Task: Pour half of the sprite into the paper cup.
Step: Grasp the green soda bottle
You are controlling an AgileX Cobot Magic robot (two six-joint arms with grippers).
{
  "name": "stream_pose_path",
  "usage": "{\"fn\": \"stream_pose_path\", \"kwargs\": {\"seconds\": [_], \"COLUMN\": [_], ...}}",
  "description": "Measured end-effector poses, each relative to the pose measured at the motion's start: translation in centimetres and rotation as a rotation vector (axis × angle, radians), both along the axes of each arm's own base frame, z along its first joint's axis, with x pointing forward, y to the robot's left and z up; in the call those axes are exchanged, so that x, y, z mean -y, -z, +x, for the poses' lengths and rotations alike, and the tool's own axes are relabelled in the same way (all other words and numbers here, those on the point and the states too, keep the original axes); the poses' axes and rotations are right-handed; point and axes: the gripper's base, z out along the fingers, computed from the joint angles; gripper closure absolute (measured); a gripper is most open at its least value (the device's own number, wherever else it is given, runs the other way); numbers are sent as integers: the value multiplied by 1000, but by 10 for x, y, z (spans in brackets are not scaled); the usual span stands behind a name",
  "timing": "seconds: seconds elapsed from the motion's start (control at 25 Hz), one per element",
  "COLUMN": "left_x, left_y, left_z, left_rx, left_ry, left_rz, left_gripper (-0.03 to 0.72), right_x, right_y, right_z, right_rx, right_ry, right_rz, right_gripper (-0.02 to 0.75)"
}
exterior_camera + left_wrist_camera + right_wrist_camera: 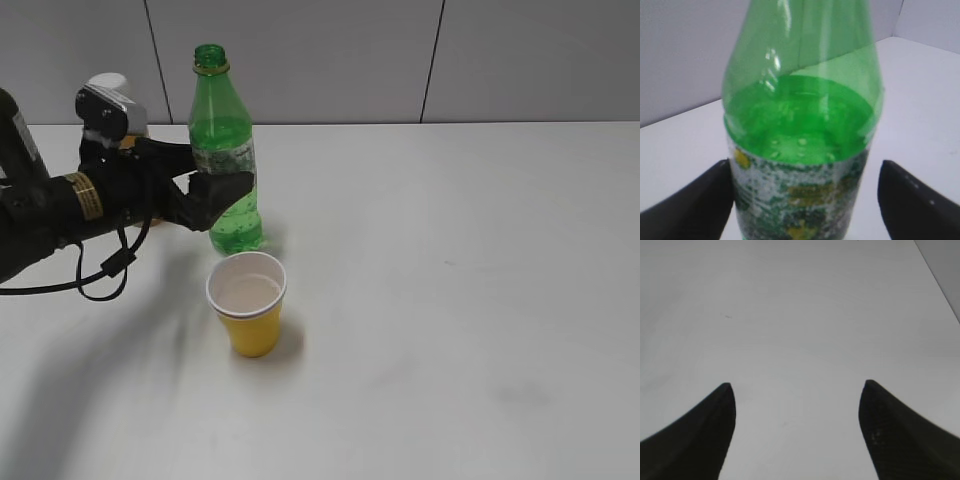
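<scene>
The tall transparent green plastic sprite bottle stands upright and uncapped toward the far left of the white counter, its pale patterned label round the middle and the drink reaching up to about its shoulder. My left hand reaches in from the left at label height with the bottle between its fingers; in the left wrist view one dark finger sits right against the label while the other stands off with a clear gap, so I judge this hand spread around the bottle and not yet clamped. The small yellow paper cup with its white inside stands just in front of the bottle, nearer the camera and slightly right, apart from it, and looks empty. To do this grasp well I should centre the bottle between both fingers before squeezing, so the touching finger does not shove it sideways, and hold it at the label, below the liquid line, firmly enough that the soft plastic will not slip yet not so hard that it buckles. My right hand hangs over bare counter, fingers wide apart, holding nothing. Behind my left arm something white-topped is partly hidden; I cannot tell what it is.
</scene>
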Motion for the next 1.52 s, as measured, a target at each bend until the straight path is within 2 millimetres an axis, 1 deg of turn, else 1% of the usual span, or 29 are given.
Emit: {"fn": "stream_pose_path", "kwargs": {"seconds": [0.24,0.48,0.68,0.88,1.0,1.24,1.52], "left_x": [12,20,23,23,23,23,22], "left_y": [13,19,24,26,26,26,24], "left_z": [13,26,27,27,27,28,27], "left_rx": [-10,-2,-15,-26,-25,-26,-25], "left_ry": [11,5,3,-9,-11,-15,-16], "left_rz": [-1,-12,-13,-14,-15,-16,-17], "left_gripper": [-5,-5,3,56,102,235,237], "right_x": [0,0,0,0,0,0,0], "right_y": [0,0,0,0,0,0,0], "right_z": [0,0,0,0,0,0,0], "right_rx": [0,0,0,0,0,0,0], "right_ry": [0,0,0,0,0,0,0], "right_rz": [0,0,0,0,0,0,0], "right_gripper": [161,161,162,162,164,164,164]}}
